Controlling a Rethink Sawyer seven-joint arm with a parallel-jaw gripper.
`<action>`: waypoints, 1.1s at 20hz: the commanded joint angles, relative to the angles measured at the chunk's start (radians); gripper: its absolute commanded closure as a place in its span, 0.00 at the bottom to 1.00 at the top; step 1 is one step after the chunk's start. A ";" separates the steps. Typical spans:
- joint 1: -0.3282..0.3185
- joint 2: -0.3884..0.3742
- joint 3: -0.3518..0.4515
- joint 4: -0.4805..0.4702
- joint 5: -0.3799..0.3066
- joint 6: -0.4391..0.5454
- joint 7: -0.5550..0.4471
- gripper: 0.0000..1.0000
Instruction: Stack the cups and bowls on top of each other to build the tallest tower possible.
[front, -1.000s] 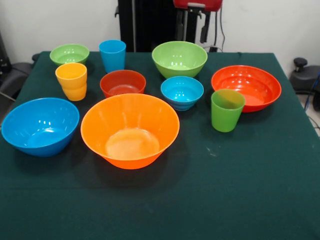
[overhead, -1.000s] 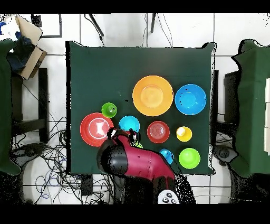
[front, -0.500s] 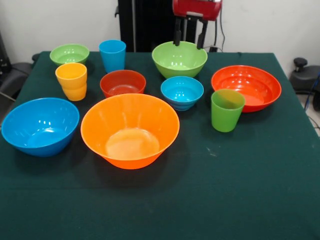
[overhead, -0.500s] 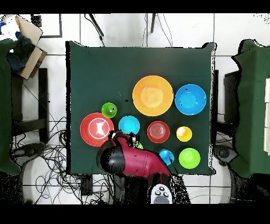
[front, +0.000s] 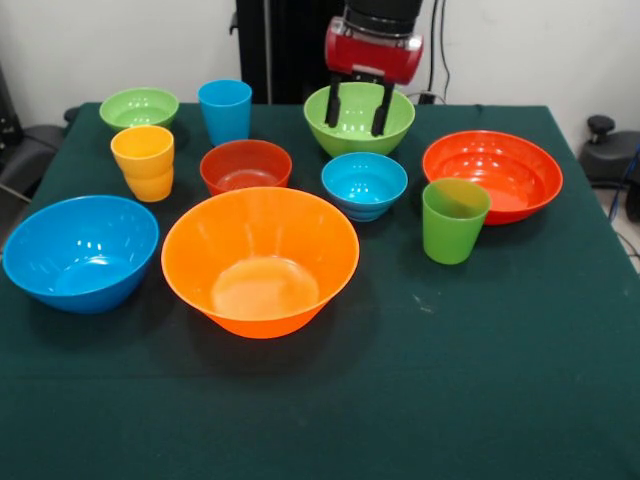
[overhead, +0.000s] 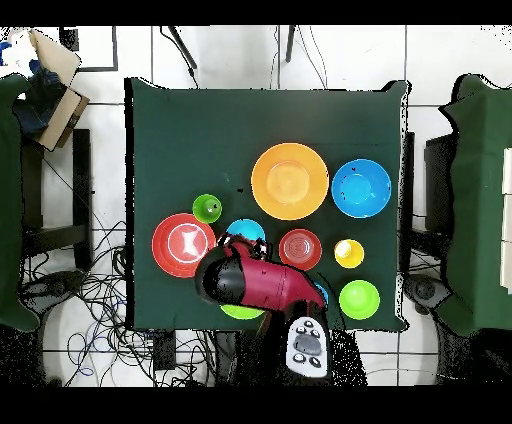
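My gripper (front: 356, 110) is open and empty, its two black fingers (front: 333, 104) hanging over the small blue bowl in front of the medium green bowl (front: 358, 125) at the back of the table. No tower stands; every piece sits apart. In front of the green bowl is the small blue bowl (front: 364, 184), with a small red bowl (front: 246, 166) to its left. A wide red-orange bowl (front: 492, 173) and a green cup (front: 454, 220) are at the right. A blue cup (front: 225, 111), a yellow-orange cup (front: 143, 162) and a small green bowl (front: 139, 108) are at the back left.
A very large orange bowl (front: 260, 260) and a large blue bowl (front: 80, 250) fill the front left. In the overhead view the red arm (overhead: 255, 285) covers most of the green bowl (overhead: 240, 312) and part of the small blue bowl (overhead: 245, 230). Cables lie on the floor around the table.
The gripper has come down from the top edge and forward; its fingers now hang over the small blue bowl. No cup or bowl has moved.
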 joint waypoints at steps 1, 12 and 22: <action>0.047 0.115 -0.001 -0.171 0.065 0.123 0.163 0.00; 0.020 0.123 0.040 -0.156 0.091 0.118 0.156 0.00; 0.006 0.135 0.058 -0.139 0.073 0.083 0.143 0.00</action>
